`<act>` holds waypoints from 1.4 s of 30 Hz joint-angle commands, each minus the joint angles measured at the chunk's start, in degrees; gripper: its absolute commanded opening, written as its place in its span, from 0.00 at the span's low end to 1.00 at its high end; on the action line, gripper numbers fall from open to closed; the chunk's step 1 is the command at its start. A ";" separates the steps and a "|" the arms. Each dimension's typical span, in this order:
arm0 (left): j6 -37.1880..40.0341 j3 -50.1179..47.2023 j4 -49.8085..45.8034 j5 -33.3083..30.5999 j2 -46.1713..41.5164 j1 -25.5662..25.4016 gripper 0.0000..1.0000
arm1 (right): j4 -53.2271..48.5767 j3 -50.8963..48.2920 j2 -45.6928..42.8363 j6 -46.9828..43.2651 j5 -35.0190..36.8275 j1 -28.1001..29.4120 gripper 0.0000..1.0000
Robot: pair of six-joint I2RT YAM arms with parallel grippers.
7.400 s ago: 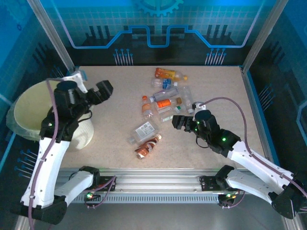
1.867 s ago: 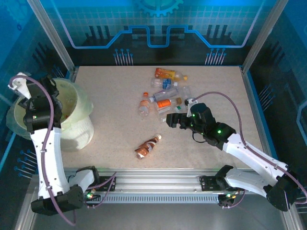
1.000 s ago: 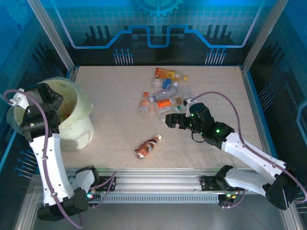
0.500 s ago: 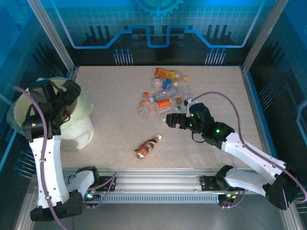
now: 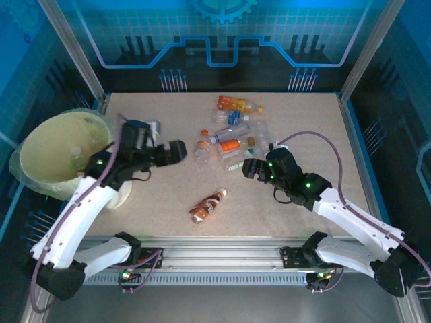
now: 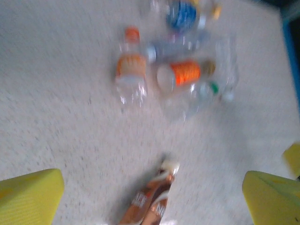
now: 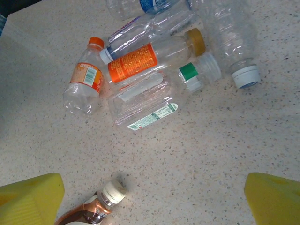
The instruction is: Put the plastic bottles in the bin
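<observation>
The plastic bottles lie in a loose pile (image 5: 232, 131) at mid-table, several of them clear with orange, blue or green marks. A brown bottle (image 5: 207, 205) lies apart, nearer the front. The cream bin (image 5: 40, 128) stands at the left edge with a bottle (image 5: 76, 156) inside. My left gripper (image 5: 176, 151) hangs open over the table, left of the pile and behind the brown bottle (image 6: 150, 201). My right gripper (image 5: 248, 168) is open just right of the pile. It looks down on an orange-capped bottle (image 7: 84, 82), a crushed green-capped one (image 7: 145, 101) and the brown bottle (image 7: 93, 211).
Blue panels and metal posts wall the table; its front rail (image 5: 215, 249) runs between the arm bases. Bare tabletop (image 5: 303, 121) lies right of the pile and along the front around the brown bottle. The left wrist view is motion-blurred.
My left arm has swung from over the bin rightward, out across the table toward the bottles, jaws still open. The right gripper has barely moved. The bottles on the table have not moved.
</observation>
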 commanded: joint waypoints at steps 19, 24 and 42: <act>6.52 -4.64 1.84 -7.41 35.12 -27.56 0.98 | -4.40 -2.46 -4.33 4.16 3.81 -1.39 1.00; 6.39 -4.81 1.23 -6.74 40.52 -27.50 0.88 | -0.83 -3.19 -5.74 -1.24 -2.40 -1.39 1.00; 0.59 -12.51 13.42 -4.47 35.25 -23.72 0.59 | 2.71 -3.38 -7.52 -7.98 -9.10 -1.35 1.00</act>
